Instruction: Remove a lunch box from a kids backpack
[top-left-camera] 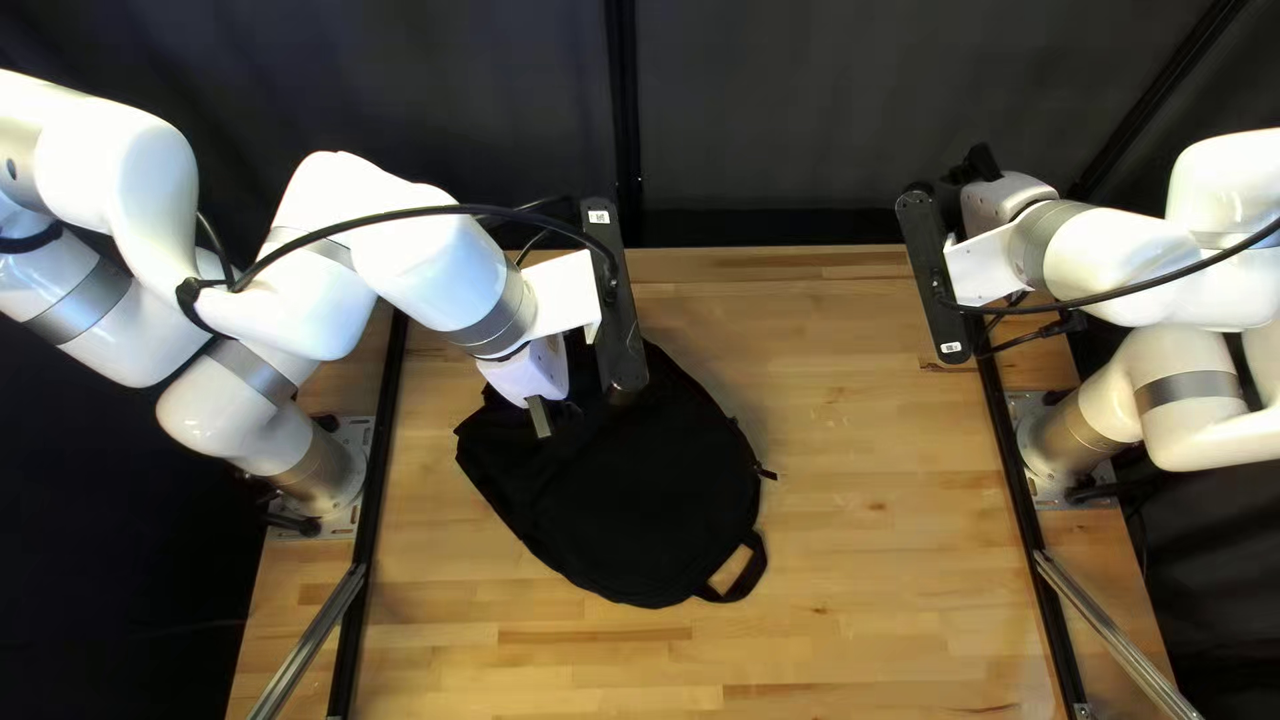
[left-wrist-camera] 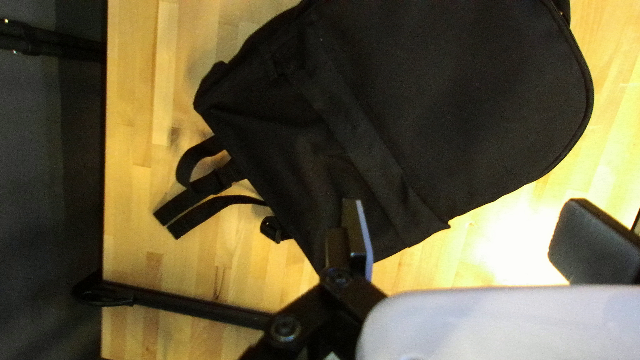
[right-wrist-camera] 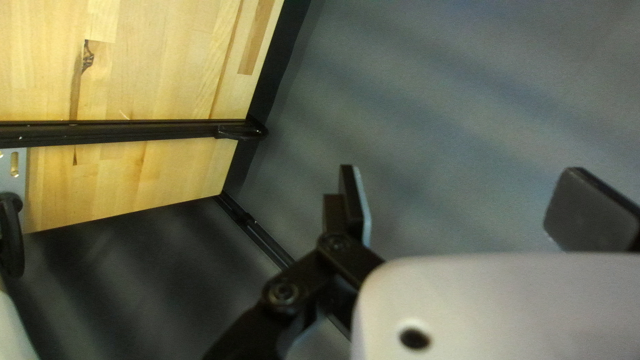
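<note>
Its two black fingers spread wide, the left gripper point(left-wrist-camera: 463, 207) hangs over the bottom end of a black backpack point(top-left-camera: 620, 494), nothing held between them; one finger shows against the cloth, though whether it touches cannot be told. With twelve o'clock at the table's far edge, the gripper is at the bag's eleven o'clock. The backpack lies flat at nine o'clock from the middle of the wooden table point(top-left-camera: 867, 560), its carry loop point(top-left-camera: 755, 571) at the bag's half past four and a small black tab point(top-left-camera: 764, 471), likely a zip pull, at three. Loose webbing straps point(left-wrist-camera: 213, 208) trail from the bottom end onto the wood in the left wrist view. No lunch box is in sight; it is presumably inside the bag, which shows no opening. At two o'clock from the table's middle, the right gripper point(right-wrist-camera: 460, 177) is also wide open and empty, well apart from the bag and facing a dark curtain point(right-wrist-camera: 467, 100). The job appears to be at its opening stage, with access to the bag the first order of business. The next move probably calls for the left gripper to pinch and anchor the bottom end while the right comes in for the tab; without a firm hold, the soft bag could slide or bunch as the zip is drawn.
</note>
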